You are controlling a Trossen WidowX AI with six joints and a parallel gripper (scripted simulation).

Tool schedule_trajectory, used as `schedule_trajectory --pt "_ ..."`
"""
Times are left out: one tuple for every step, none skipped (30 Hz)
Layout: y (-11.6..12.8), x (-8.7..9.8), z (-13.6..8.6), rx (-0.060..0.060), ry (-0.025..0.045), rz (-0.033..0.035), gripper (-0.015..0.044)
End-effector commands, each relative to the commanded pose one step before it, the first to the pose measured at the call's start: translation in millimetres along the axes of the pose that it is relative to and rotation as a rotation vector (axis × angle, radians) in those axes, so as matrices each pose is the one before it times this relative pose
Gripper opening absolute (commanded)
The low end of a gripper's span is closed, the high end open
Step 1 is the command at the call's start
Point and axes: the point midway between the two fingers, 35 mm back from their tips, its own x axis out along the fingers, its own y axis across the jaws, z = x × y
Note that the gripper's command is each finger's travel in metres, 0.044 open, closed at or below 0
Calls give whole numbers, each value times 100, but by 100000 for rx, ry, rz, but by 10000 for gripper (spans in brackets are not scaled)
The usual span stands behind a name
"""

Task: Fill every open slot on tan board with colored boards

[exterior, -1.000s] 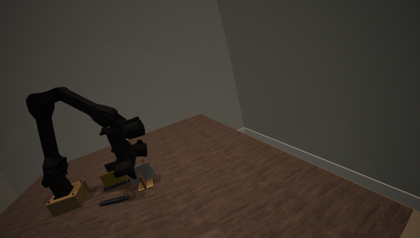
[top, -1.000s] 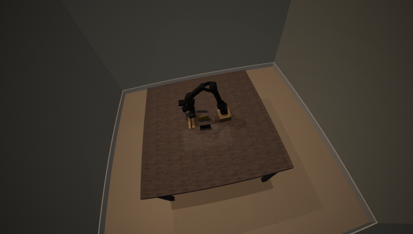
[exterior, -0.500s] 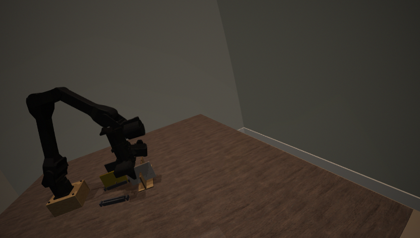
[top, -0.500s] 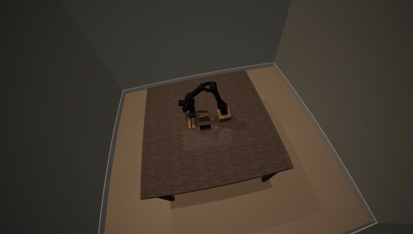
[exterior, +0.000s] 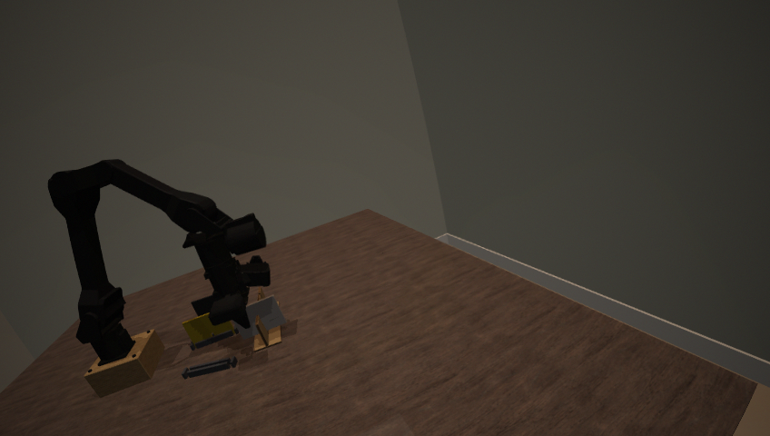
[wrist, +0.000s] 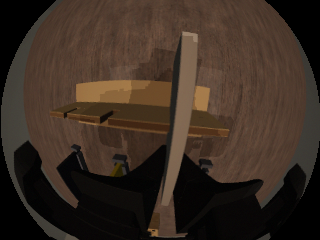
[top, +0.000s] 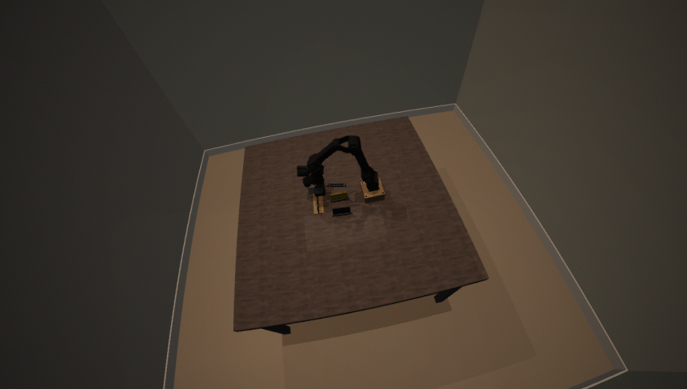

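Note:
My gripper is shut on a light grey board, held upright and crosswise at the tan board. In the wrist view the grey board crosses the tan board right of its middle. Two open slots show to the left. The grey board's notch and the slot under it are hidden, so I cannot tell how deep it sits. A yellow board and a black board stand in their holders.
An empty dark holder lies beside the yellow board's holder. The arm's wooden base block stands beside the holders on the brown table.

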Motion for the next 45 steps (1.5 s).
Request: schedule_trajectory --pt "37 15 -30 622 -40 76 0" --pt "0 0 0 0 0 0 0" --pt "-2 0 -18 226 2 0 0" --pt "-2 0 -18 226 2 0 0" --pt "-5 0 -22 276 2 0 0" --pt "-2 0 -12 145 1 0 0" --pt "-7 0 -8 217 1 -1 0" --pt "-5 0 -5 144 0 0 0" --pt "-16 0 6 277 -1 -1 0" --pt "0 0 0 0 0 0 0" --pt "-9 0 13 87 -1 -1 0" --pt "-9 0 13 87 -1 -1 0" --pt "-13 0 24 37 -2 -1 0" --pt "-18 -1 34 -23 -3 -2 0" --pt "-11 0 20 -14 -2 -1 0" --pt "0 0 0 0 0 0 0" --pt "0 0 0 0 0 0 0" --pt "-10 0 13 -87 -1 -1 0" --pt "-10 0 13 -87 -1 -1 0" --pt "0 0 0 0 0 0 0" --pt "-10 0 8 -139 -1 -1 0" --pt "-10 0 8 -139 -1 -1 0" --pt "-9 0 -4 -219 0 -1 0" --pt "-6 0 -3 -142 0 -1 0" --pt "-4 0 -16 -252 1 0 0" --pt "-3 0 -11 -169 1 0 0" --pt "-3 0 -24 -280 2 0 0" --pt "-2 0 -15 -172 1 0 0" --pt "0 0 0 0 0 0 0" --pt "1 -19 -20 -226 2 0 0" --pt "1 -14 -14 -160 1 0 0" --pt "6 -25 -21 -293 2 0 0" --pt "4 -16 -14 -194 1 0 0" --pt "9 -21 -5 -240 0 1 0" --pt "5 -10 -3 -122 0 0 0" --pt "10 -15 5 -174 0 1 0" --pt "6 -9 3 -104 0 1 0" --pt "12 -10 16 -108 -1 1 0" --pt "3 -4 14 -44 -1 0 0" --pt "2 -2 7 -23 -1 0 0" --pt "13 -3 20 -34 -2 1 0" --pt "19 1 33 21 -3 2 0" --pt "12 1 21 13 -2 1 0" --pt "0 0 0 0 0 0 0" --pt "0 0 0 0 0 0 0"
